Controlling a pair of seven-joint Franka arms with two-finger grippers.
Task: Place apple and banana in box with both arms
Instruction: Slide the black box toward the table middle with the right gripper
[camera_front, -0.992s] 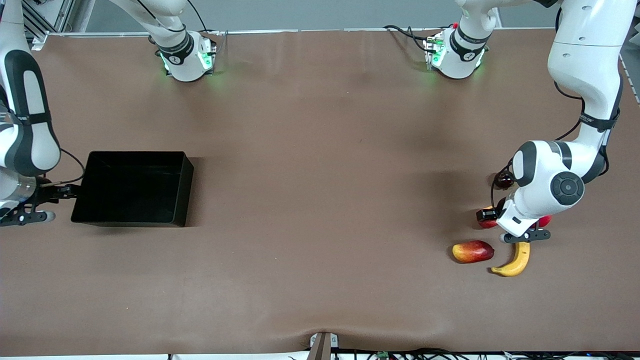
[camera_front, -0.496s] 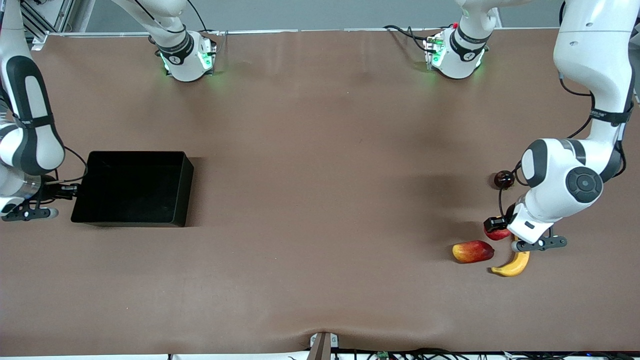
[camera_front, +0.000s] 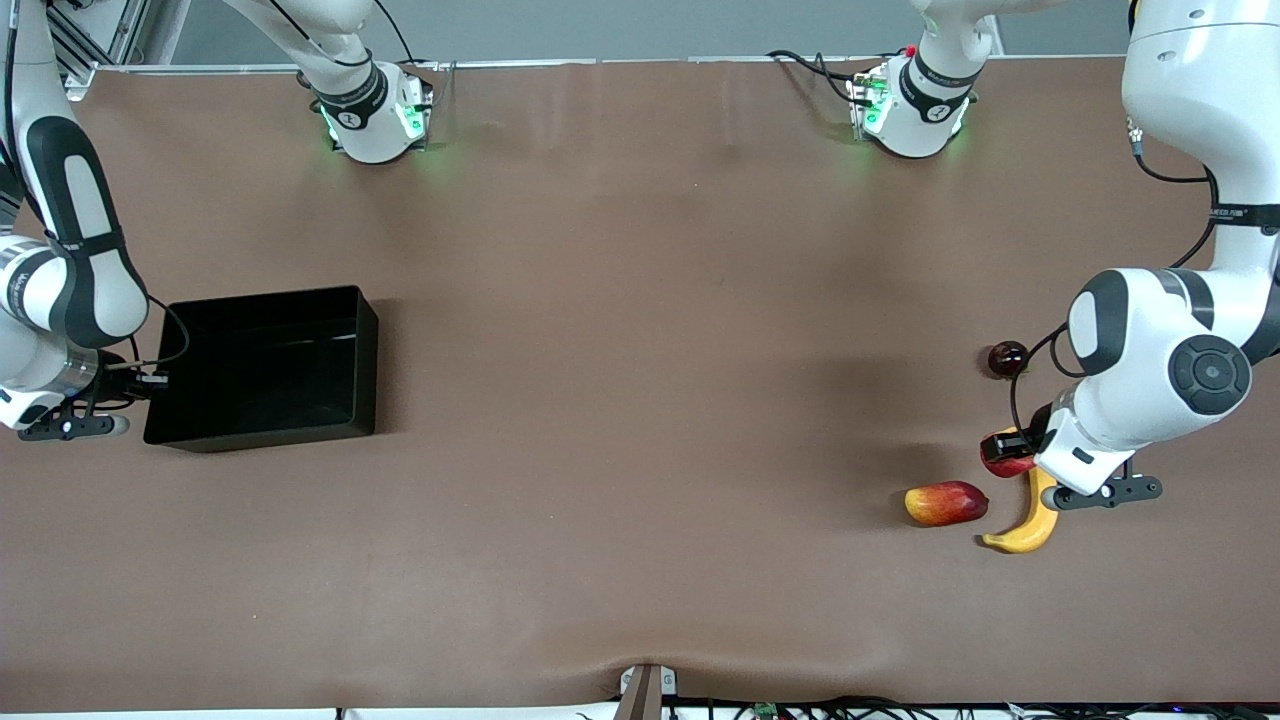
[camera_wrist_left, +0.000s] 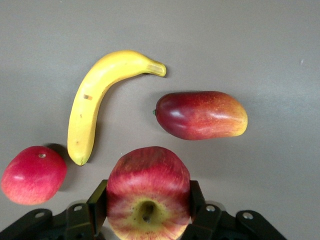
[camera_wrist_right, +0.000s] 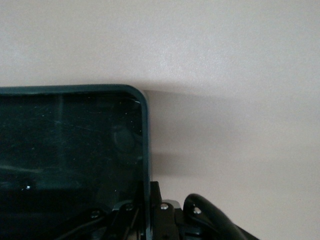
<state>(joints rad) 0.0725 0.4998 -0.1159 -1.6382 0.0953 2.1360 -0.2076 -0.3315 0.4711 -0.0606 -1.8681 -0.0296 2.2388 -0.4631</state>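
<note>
Since the apple (camera_wrist_left: 147, 192) is gripped while the box (camera_front: 262, 436) lies well apart from it, the coming move looks like the right arm bringing the box toward the middle of the table.

Lowest in the front view lies the banana (camera_front: 1030, 515), on the table. Its curved long axis runs from its low tip up toward the left claw (camera_front: 1010, 452). Beside it, toward the middle of the table, lies a red-and-yellow mango (camera_front: 945, 502).

Just above the banana's upper end in the frame, the left claw is closed on the apple with a wide gap, one finger at each flank and the stem dimple facing the wrist camera. A rounder pinkish-red fruit (camera_wrist_left: 33, 175) sits near the banana's other side. Higher in the frame is a small dark round fruit (camera_front: 1007, 358).

At mid-height by the frame's edge, the right claw (camera_front: 140, 385) pinches the box's side wall. The box looks empty and sits skewed.
</note>
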